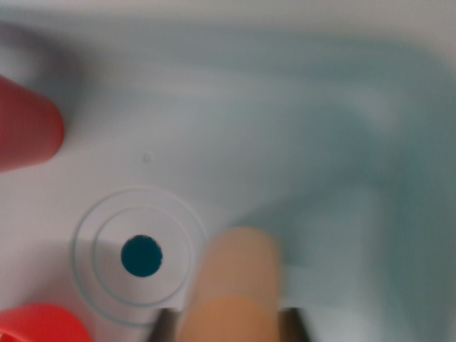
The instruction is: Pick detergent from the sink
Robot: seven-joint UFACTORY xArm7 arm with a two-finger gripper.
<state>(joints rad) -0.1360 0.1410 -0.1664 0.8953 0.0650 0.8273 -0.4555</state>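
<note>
The wrist view is blurred and looks down into a pale sink basin (285,128). A tan-orange cylindrical detergent bottle (235,274) fills the bottom centre, very close to the camera. My gripper (229,326) has a dark finger on each side of it, one finger (165,325) at the wrist view's left and the other at its right. Both fingers appear pressed against the bottle's sides. The bottle's lower part is cut off by the frame edge.
The round drain (141,256), with raised rings around a dark teal hole, lies just left of the bottle. A red rounded object (25,128) rests at the left edge, and another red object (39,324) sits in the bottom-left corner. The sink wall curves along the top.
</note>
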